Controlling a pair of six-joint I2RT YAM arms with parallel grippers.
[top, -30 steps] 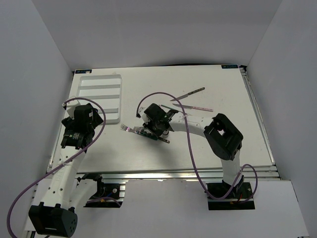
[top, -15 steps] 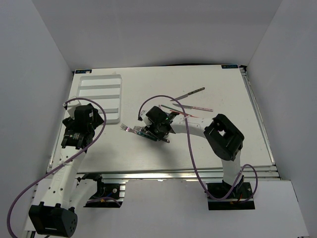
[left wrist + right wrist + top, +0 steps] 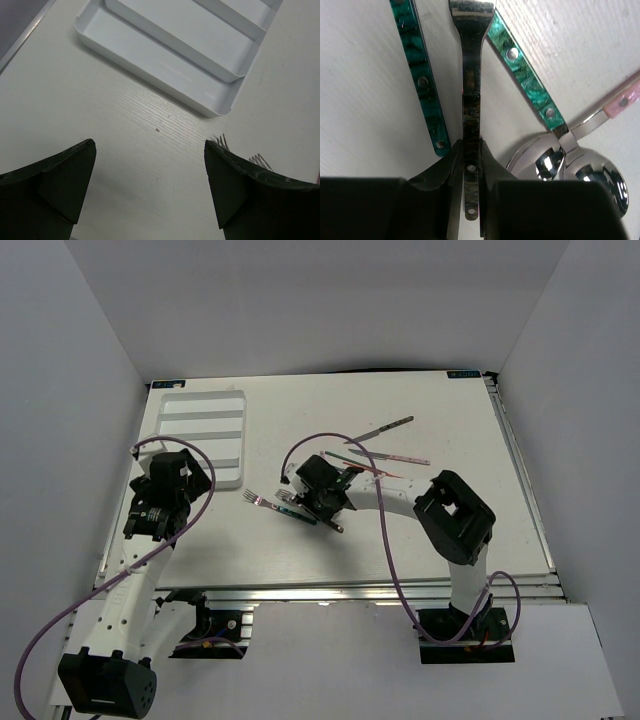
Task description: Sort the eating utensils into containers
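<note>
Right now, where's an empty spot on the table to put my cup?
The table is bare by its right edge, and along the far edge between the tray and the scattered cutlery. It's crowded in the middle, where utensils bunch around the right gripper.

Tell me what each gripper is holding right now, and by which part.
The right gripper pinches the dark-handled utensil by its handle. The left gripper stands open and holds nothing.
</note>
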